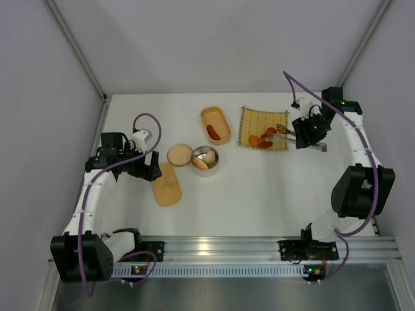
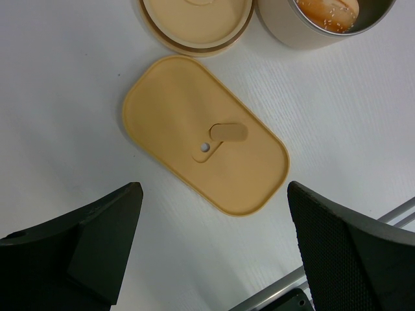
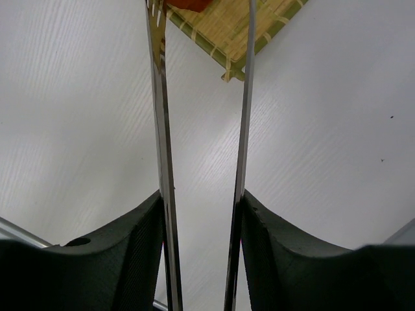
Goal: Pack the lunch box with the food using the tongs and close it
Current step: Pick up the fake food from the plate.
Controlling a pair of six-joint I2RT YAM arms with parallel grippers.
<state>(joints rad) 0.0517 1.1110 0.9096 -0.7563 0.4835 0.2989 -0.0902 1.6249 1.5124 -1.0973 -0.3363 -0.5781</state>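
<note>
The right gripper (image 3: 201, 214) is clamped on the tongs (image 3: 160, 129), one dark finger pressing on the outside of each thin silvery arm, and the two arms stand apart with bare table (image 1: 259, 194) showing between them. The gripper hangs just off the edge of the yellow woven mat (image 1: 249, 122), on the side nearest its own arm. From there the tongs reach in over the mat, their tips above the food (image 1: 260, 140) – a small cluster of glossy red and orange pieces lying on the weave. From the wrist view a red piece sits right by one tine, but I cannot tell whether the tips touch it. Just beside the mat, on the side away from the right arm, the tan oval lunch box (image 1: 218, 116) lies open with one red sausage (image 1: 213, 131) inside. Farther from the mat, past the box and toward the arms' bases, a round bowl (image 2: 285, 32) holds a browned, seed-speckled piece, and a round lid (image 2: 194, 19) lies touching or nearly touching it. Well apart from the mat, the oval lid (image 2: 204, 133) lies flat on the table – a small tab and a hole at its middle. The left gripper (image 2: 214, 191) hovers over it with its fingers spread wide, holding nothing.
</note>
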